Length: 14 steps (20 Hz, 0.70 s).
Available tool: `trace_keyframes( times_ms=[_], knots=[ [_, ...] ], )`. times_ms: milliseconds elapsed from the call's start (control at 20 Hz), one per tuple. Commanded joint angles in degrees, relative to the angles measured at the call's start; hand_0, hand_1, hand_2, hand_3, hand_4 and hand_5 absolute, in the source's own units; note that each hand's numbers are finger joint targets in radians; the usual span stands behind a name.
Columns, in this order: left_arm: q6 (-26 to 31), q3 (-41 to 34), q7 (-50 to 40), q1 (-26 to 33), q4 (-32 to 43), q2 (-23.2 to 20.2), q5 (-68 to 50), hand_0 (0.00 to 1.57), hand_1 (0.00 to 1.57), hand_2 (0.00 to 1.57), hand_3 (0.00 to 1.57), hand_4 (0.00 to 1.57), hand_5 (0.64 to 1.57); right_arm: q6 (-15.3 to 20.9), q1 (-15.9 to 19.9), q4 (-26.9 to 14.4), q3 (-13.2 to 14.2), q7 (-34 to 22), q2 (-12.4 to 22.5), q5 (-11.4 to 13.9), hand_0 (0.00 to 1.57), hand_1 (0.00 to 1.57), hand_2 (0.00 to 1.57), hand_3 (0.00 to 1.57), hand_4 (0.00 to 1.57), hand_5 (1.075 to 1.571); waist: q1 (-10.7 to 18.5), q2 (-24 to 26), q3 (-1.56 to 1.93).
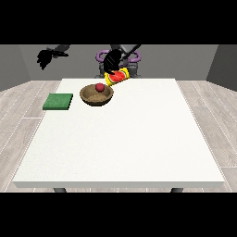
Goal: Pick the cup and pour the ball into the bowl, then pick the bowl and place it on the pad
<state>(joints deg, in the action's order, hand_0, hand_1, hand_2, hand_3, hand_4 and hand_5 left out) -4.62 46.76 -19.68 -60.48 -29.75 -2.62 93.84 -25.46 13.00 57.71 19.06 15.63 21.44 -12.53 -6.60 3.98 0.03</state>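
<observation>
Two hands show above the far side of the white worktop [120, 139], and we take them one at a time. At the view's right, the hand [111, 61] is closed round the cup [117, 77], a yellow one with a red picture on its outside. We see the cup tipped over on its side, its mouth pointing down and toward the view's left, held in the air just beside the bowl's far right rim. Whether cup and bowl touch, we cannot tell.

We find the brown bowl [96, 96] standing upright on the worktop near its far edge, left of the middle. A red ball [100, 86] is dropping into it, still at the height of the back rim.

At the view's left, the hand [45, 57] hangs in the air beyond the worktop's far left corner, well apart from everything on it. It holds nothing; its fingers point downward and look relaxed rather than curled.

We also see the green pad [58, 102] lying flat near the left edge of the worktop, beside the bowl but apart from it, with nothing on it.
</observation>
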Motion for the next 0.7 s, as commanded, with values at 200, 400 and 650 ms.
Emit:
trace_keyframes(
  times_ms=[200, 400, 650],
  knots=[
    [-11.7, -19.4, -4.3, 7.0, -9.1, -0.1, -17.4, 1.31, 1.31, 1.57, 1.57, 1.57, 1.069, 2.6, -2.2, -0.9, 1.5, -3.5, -0.6, -1.1, 0.0, 0.0, 0.0, 0.0, 0.1, 1.565, 6.3, 2.6, -0.61],
    [-18.9, -32.0, -1.6, 10.8, -13.6, -0.5, -31.2, 1.17, 1.17, 1.44, 1.27, 1.46, 1.17, 2.9, -3.2, 0.3, 1.7, -3.1, -1.4, -1.7, 0.0, 0.0, 0.0, 0.0, 0.1, 1.565, 6.9, 1.0, -0.71],
    [-25.6, -40.2, 4.5, 20.7, -22.1, 2.5, -53.9, 0.0, 0.0, 0.0, 0.0, 0.42, 1.561, 4.9, -0.9, 1.9, -0.7, -1.8, -5.6, -0.6, 0.0, 0.0, 0.0, 0.0, 0.35, 1.567, 4.9, -6.1, -1.47]
  ],
)
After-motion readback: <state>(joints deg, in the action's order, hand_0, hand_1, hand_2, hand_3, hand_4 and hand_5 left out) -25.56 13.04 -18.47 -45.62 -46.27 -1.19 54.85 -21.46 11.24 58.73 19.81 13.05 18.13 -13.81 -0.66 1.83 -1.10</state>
